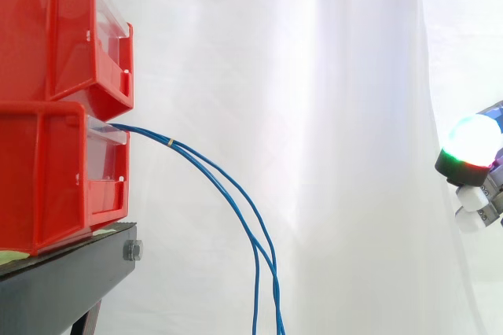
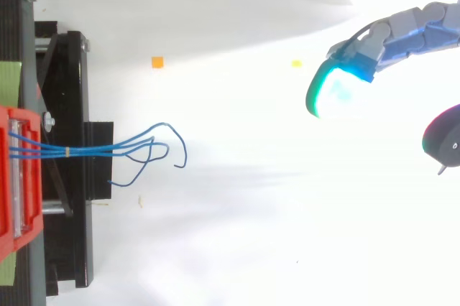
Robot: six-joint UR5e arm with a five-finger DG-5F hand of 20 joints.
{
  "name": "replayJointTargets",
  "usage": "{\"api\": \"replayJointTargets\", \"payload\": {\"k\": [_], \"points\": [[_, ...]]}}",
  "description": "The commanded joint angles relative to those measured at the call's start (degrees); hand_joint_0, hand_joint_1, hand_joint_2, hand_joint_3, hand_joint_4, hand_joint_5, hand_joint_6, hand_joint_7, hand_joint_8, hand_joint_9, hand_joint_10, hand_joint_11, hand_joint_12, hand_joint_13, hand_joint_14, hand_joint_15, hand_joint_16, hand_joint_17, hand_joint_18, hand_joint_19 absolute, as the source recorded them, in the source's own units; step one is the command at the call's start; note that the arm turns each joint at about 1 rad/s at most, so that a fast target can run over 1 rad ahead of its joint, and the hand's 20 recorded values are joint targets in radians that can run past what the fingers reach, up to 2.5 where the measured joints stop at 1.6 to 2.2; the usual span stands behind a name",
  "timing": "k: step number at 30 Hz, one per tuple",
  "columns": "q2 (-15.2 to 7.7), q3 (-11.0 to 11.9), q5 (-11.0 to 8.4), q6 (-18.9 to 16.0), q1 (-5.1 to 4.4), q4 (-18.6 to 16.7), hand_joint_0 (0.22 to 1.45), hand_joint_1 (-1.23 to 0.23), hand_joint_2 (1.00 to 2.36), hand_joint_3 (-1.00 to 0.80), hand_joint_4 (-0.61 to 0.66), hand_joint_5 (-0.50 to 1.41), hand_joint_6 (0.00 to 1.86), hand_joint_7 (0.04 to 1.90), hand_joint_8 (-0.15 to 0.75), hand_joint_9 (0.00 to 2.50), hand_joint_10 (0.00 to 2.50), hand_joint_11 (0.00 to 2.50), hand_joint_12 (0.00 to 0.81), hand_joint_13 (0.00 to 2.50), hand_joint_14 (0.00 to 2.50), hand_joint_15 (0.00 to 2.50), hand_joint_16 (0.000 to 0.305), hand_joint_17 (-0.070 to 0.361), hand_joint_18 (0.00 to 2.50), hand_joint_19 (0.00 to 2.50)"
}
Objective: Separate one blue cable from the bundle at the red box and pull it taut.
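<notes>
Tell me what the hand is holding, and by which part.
Nothing is held. The hand, fingers relaxed, is at the right, well apart from the blue cables, which hang free from the lower red bin.

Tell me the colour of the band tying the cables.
Yellow band, clearest in the side view.

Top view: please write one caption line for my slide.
Blue cables fan out from the red bin; the hand is apart, touching nothing.
</notes>
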State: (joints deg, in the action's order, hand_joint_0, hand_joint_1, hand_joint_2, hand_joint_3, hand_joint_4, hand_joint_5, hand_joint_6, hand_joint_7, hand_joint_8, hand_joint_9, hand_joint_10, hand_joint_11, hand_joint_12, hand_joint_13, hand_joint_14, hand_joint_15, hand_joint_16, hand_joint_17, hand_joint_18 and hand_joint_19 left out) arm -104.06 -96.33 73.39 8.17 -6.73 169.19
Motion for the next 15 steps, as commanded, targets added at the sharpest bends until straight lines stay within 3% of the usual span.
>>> {"api": "replayJointTargets", "payload": {"k": [1,15], "points": [[0.0,0.0,0.0,0.0,-0.03,0.0,0.59,-0.6,1.0,-0.5,0.25,-0.22,0.5,0.77,0.333,0.4,0.01,0.34,0.365,0.25,0.01,0.19,0.051,0.114,0.33,0.41],[0.0,0.0,0.0,0.0,-0.03,0.0,0.54,-0.7,1.0,-0.5,0.22,-0.25,0.5,0.76,0.322,0.25,0.01,0.3,0.373,0.15,0.0,0.16,0.053,0.12,0.25,0.39]]}}
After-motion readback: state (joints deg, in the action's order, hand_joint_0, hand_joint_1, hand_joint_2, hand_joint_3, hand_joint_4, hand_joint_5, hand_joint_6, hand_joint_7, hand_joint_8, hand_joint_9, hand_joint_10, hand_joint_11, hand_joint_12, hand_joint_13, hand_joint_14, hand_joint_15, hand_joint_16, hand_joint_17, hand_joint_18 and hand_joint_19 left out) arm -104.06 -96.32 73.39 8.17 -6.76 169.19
